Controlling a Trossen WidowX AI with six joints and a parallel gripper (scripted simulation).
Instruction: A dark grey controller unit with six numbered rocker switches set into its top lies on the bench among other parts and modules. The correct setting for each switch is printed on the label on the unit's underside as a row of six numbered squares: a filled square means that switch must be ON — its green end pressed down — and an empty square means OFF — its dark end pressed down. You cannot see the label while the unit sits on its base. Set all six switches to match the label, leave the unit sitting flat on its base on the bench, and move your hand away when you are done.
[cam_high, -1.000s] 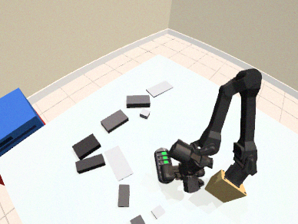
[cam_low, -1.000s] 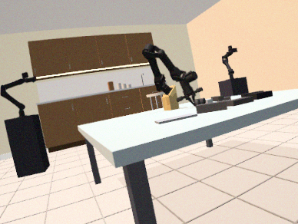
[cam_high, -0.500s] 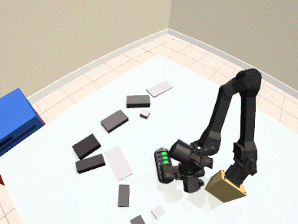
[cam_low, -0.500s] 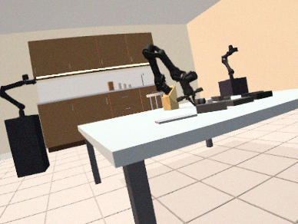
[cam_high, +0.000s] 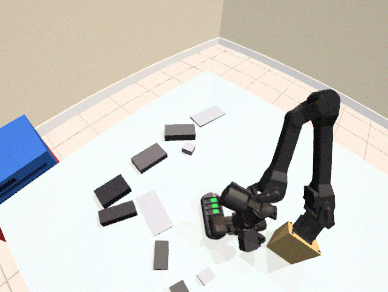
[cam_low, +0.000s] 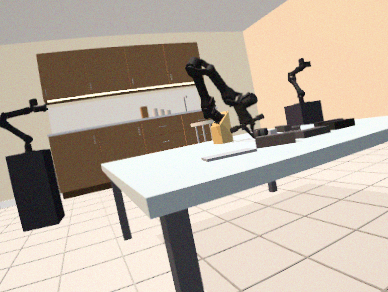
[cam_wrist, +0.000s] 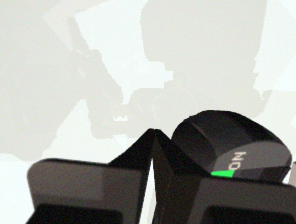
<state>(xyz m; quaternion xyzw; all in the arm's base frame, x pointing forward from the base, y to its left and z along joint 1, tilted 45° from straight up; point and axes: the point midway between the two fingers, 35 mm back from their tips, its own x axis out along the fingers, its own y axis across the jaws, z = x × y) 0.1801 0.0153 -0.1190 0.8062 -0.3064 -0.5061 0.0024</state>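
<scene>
The dark grey controller unit (cam_high: 208, 231) (cam_wrist: 216, 131) lies on the bench with its switches facing up, left of the arm's hand in the top view. Three bright green switch ends show near its far end there; the nearer switches are too dark or covered to read. In the wrist view one green end (cam_wrist: 223, 174) shows beside a printed "ON", partly behind the right finger. The label is hidden under the unit. My gripper (cam_high: 224, 225) (cam_wrist: 153, 134) is shut and empty, its tips close beside the unit's near end. Whether they touch it cannot be told.
Several dark modules, such as this one (cam_high: 180, 132) and another (cam_high: 161, 255), lie left of and beyond the unit. A pale plate (cam_high: 154, 212) lies left of it, and small pale blocks (cam_high: 188, 148) (cam_high: 205, 276) lie apart. A tan block (cam_high: 294, 243) (cam_low: 220, 131) is at the arm's base.
</scene>
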